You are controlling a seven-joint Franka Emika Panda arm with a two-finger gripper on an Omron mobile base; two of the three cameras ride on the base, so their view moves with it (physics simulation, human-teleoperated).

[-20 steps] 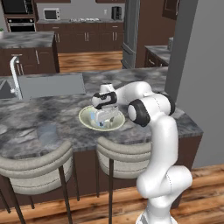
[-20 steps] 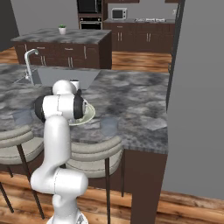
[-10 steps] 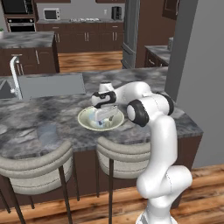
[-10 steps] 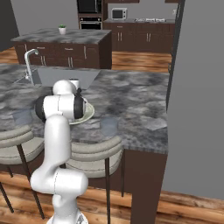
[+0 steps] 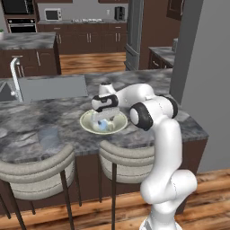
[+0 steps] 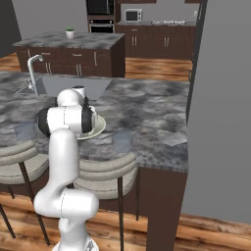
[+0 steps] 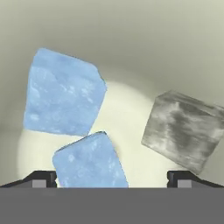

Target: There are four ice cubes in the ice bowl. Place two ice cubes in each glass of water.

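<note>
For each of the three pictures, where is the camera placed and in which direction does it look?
Left base view: behind the arm's left, looking forward and down at the ice bowl on the counter; arm rises lower right.
Right base view: behind its right, same counter, bowl and sink; arm rises lower left.
Hand view: on the hand, looking into the bowl at the ice cubes; open pincer tips at the bottom.

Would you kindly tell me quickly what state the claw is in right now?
Claw: open, holding nothing, fingertips spread wide around the nearest blue ice cube inside the ice bowl.
</note>
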